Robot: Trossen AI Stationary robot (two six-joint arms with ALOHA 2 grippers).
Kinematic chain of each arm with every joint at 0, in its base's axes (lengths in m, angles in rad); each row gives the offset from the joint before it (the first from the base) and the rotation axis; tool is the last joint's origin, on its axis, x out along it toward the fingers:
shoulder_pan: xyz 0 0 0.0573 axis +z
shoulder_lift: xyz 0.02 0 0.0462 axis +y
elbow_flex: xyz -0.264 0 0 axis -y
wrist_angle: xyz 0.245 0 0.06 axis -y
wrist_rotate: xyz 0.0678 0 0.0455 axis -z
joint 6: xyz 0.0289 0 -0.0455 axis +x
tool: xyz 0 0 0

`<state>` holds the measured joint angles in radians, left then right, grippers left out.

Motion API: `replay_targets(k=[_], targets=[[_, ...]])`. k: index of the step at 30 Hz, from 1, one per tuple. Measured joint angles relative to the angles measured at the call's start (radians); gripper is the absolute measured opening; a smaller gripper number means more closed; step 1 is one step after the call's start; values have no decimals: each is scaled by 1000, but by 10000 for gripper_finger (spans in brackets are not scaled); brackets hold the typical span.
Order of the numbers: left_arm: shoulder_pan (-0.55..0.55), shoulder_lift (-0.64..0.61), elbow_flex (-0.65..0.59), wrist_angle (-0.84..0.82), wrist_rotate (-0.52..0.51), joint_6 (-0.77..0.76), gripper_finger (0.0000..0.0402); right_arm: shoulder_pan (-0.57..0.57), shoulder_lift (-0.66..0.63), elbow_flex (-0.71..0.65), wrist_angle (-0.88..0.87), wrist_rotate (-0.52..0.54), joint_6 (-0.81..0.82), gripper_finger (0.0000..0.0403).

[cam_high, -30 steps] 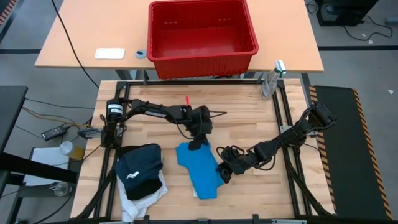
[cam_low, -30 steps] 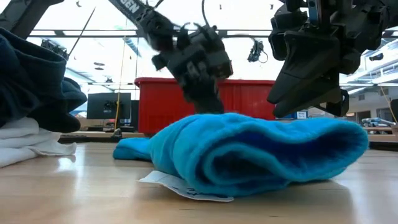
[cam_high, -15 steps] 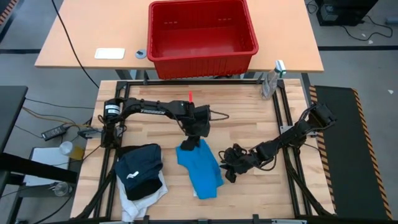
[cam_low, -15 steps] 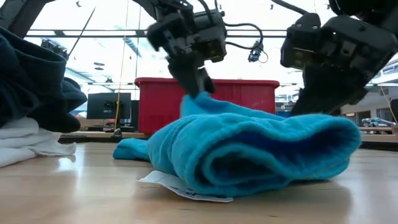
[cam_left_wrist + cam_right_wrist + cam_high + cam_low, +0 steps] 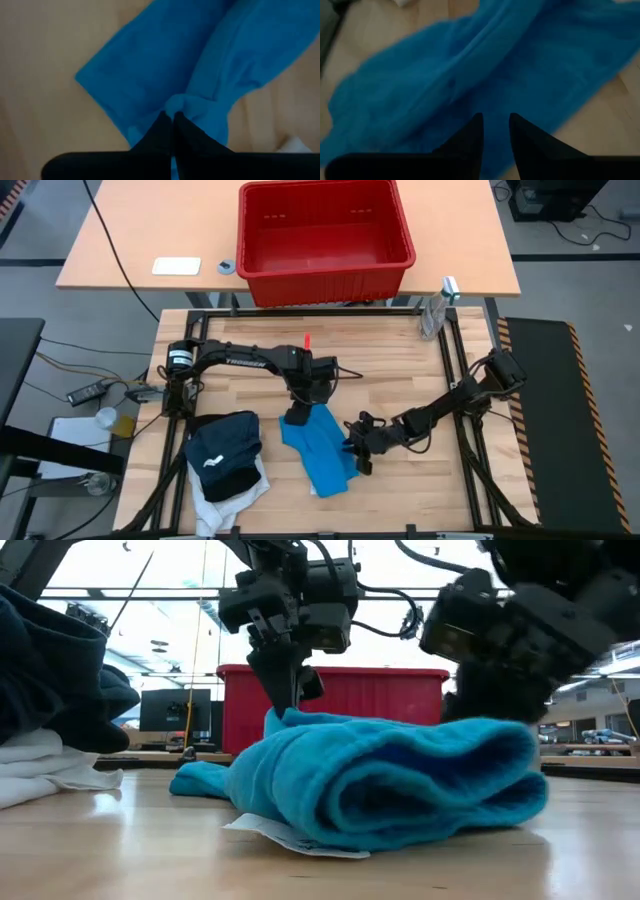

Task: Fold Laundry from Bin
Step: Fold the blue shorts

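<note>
Wooden counter (image 5: 400, 370) fills the overhead view, with the red bin (image 5: 325, 240) on a second counter at twelve o'clock, showing no laundry inside. At about eight o'clock lies a pile of garments (image 5: 225, 465), dark navy and black over white, apparently set aside as finished. Nearer centre, the left tool (image 5: 297, 416) is pinched closed on a bunched edge of the bright blue garment (image 5: 322, 450), probably holding that end in place for a fold. At its three o'clock, the right tool (image 5: 356, 448) has its fingers slightly parted at the cloth's opposite edge, seemingly mid-grasp; nothing held that I can confirm.
</note>
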<state>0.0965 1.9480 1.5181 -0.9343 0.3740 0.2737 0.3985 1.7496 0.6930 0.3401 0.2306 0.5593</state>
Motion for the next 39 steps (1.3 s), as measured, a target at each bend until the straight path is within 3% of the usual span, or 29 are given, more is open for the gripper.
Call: replay_targets(k=[16,22,32,35,39], targets=[[82,0,-20,44,-241,-238,4,33,77,-2,-13,-4,10,86],[93,0,-20,153,-326,-273,4,55,77,-3,-19,-15,14,86],[56,48,-21,311,-300,-262,5,58,79,-5,-14,-10,60,86],[33,61,-18,363,-280,-215,28,57,79,-4,-9,-10,68,86],[11,61,-20,384,-267,-179,107,52,79,2,-2,-11,70,86]])
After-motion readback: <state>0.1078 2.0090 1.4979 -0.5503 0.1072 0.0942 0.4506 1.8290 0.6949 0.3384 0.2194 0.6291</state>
